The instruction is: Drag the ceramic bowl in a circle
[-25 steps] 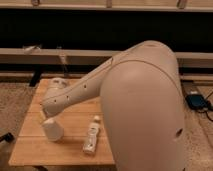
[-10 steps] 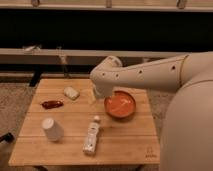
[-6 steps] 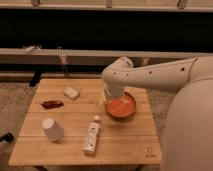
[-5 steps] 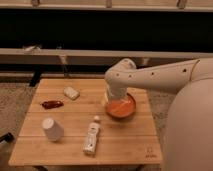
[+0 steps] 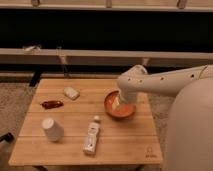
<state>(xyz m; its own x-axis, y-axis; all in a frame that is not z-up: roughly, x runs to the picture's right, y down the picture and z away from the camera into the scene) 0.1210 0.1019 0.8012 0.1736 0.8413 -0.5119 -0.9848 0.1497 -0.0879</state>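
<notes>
The ceramic bowl [image 5: 128,111], round, shallow and orange-red, sits right of centre on the wooden table [image 5: 75,116]. My gripper [image 5: 119,103] points down over the bowl's left half, at the end of the white arm that comes in from the right. Its pale fingers stand open above the bowl, with nothing gripped between them. The wrist hides the back-right part of the bowl.
A white upside-down cup [image 5: 51,129] stands front left. A small bottle [image 5: 91,135] lies front centre, close to the bowl. A red packet [image 5: 52,104] and a pale wrapped item [image 5: 71,92] lie at the left. A long bench [image 5: 75,56] runs behind the table.
The arm has swung right, bringing the gripper from left of the bowl to above it. The bowl has hardly shifted.
</notes>
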